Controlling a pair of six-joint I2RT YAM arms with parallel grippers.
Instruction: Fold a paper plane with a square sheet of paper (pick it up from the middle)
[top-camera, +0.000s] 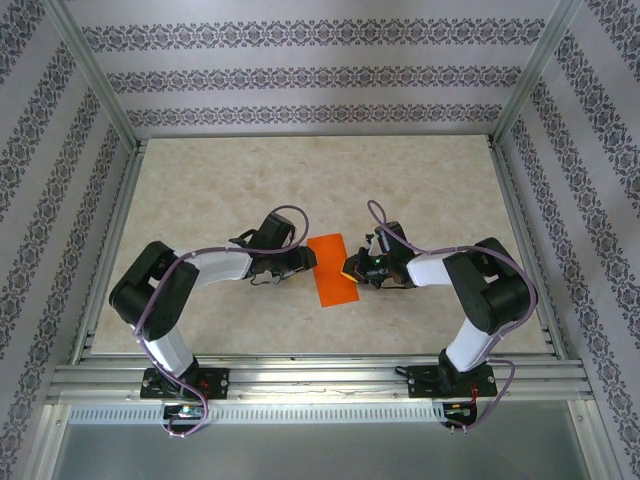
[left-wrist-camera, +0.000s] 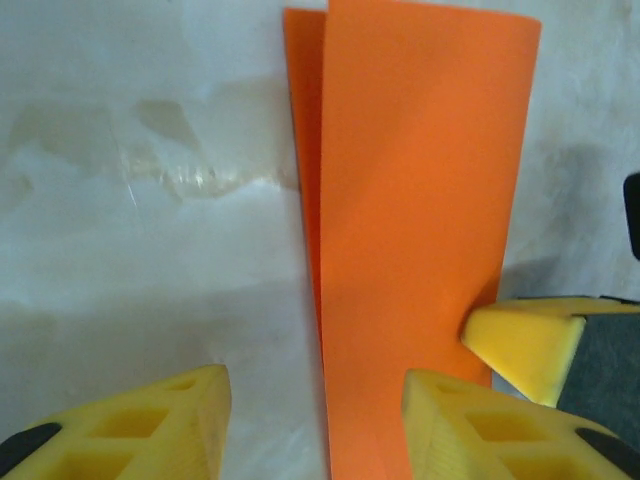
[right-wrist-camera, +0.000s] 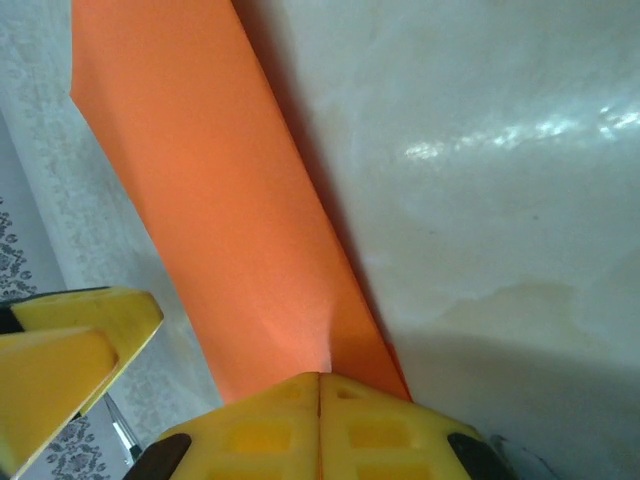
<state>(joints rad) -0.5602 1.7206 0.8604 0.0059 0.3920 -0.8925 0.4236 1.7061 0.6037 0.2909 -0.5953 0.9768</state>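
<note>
- The square sheet of paper (top-camera: 332, 270) is seen in bright, plain orange, unmarked on both layers.
- The table (top-camera: 420, 190) is surfaced in pale beige with a faint marbled veining.
- The walls (top-camera: 320, 75) are papered in white, banded with dark grey ornamental damask stripes.
- The left gripper (top-camera: 310, 260) and the right gripper (right-wrist-camera: 320, 400) are fitted with yellow fingers, backed with black.
- The left arm (top-camera: 200, 270) and the right arm (top-camera: 440, 270) are cased in white with black joints.
- The cables (top-camera: 160, 300) are sheathed in purple.
- The frame rails (top-camera: 320, 380) are finished in silver-grey.

Beige marbled tabletop (top-camera: 220, 200); patterned wallpaper walls (top-camera: 320, 80); aluminium frame rails (top-camera: 320, 380)
</note>
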